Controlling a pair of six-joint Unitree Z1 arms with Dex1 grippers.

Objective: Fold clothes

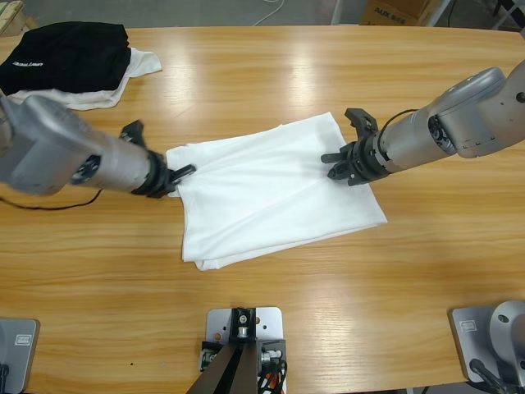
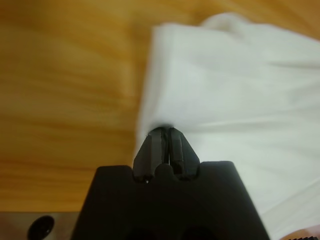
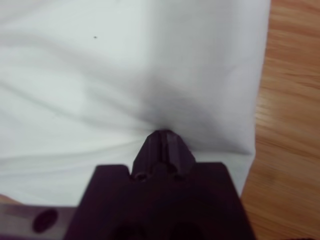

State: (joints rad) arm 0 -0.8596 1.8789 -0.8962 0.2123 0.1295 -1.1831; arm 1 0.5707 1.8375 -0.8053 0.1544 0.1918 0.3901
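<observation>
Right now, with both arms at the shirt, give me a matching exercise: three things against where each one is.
Things:
1. white T-shirt
2. black garment
3. left gripper

Places:
A. far corner of the table, on a smaller white garment
B. shut on the shirt's edge
C. spread mid-table, between the two arms

Pairs: 1-C, 2-A, 3-B

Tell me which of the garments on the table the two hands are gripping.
The large white cotton T-shirt spread mid-table, with the left hand and right hand pinching its opposite edges. The black garment and smaller white garment sit piled in the far corner.
</observation>
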